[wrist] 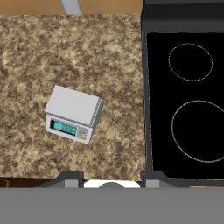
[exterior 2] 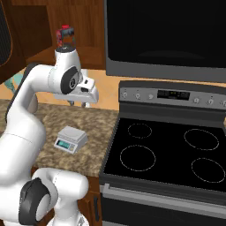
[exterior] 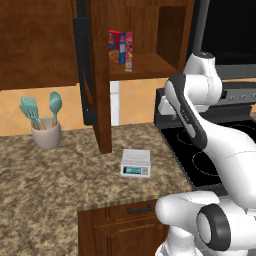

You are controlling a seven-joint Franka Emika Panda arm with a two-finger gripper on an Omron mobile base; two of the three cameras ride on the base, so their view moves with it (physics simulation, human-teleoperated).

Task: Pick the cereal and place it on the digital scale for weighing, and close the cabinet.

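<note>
Well above the tool (wrist: pixel 112 178), on the open cabinet (exterior: pixel 95 75) shelf, stands the cereal (exterior: pixel 129 51) — light, stiff cardboard, probably best pinched across its narrow sides. Tool empty, jaws apart — scale (wrist: pixel 73 112) below.

The small flat light-grey digital scale (exterior: pixel 135 163) is set on the speckled granite tabletop (exterior: pixel 55 185), left of the black glass stovetop (exterior 2: pixel 167 152) and nothing is on it. Above, the small upright red cereal box (exterior: pixel 129 51) is stood on the shelf inside the dark brown wooden wall cabinet (exterior: pixel 150 30), just right of a red, blue and yellow box (exterior: pixel 116 46). The cabinet's glass-paned door (exterior: pixel 86 70) is swung open. A pale round utensil holder (exterior: pixel 46 133) is placed on the tabletop, well left of the scale.
</note>
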